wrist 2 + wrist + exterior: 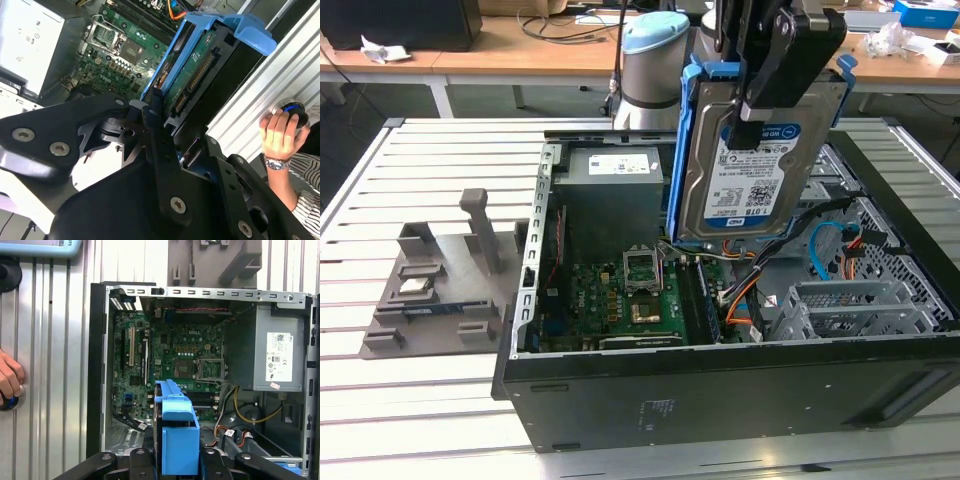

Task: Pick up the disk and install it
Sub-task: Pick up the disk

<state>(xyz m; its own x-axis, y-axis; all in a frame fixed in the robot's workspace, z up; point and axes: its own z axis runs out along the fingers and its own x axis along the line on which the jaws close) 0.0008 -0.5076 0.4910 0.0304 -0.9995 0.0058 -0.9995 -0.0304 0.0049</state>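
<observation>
So the gripper [757,120] is clamped shut on the disk [745,185]: one black finger lies flat across the labelled face, the other is tucked behind where the exterior view can't show it. In the second wrist view you can see the fingers [156,131] pinching the disk [196,75] from both sides with no gap.

The disk hangs in the air, upright with a slight lean, over the open case [720,400]. It's roughly above the strip between the motherboard [620,300] and the drive cage [860,305], touching neither. In the first wrist view it shows edge-on as a blue slab [176,440] over the case's inside.

Looks-wise:
- disk: dull silver metal, blue and white label, blue plastic bracket [688,130] wrapped round the edges with little tabs poking out at the top corners; the back is a green board with a row of connector pins
- case: black and boxy, lying on its side, with a perforated metal wall on the exterior view's right
- motherboard: green, with a square metal-framed socket
- power supply [610,190]: plain grey box, white sticker
- orange and blue cables [825,245] by the cage
- table [420,420]: ribbed aluminium slats, with a grey slotted fixture [430,290] on the exterior view's left

A person's hand [280,131] rests on a round puck beside the case
</observation>
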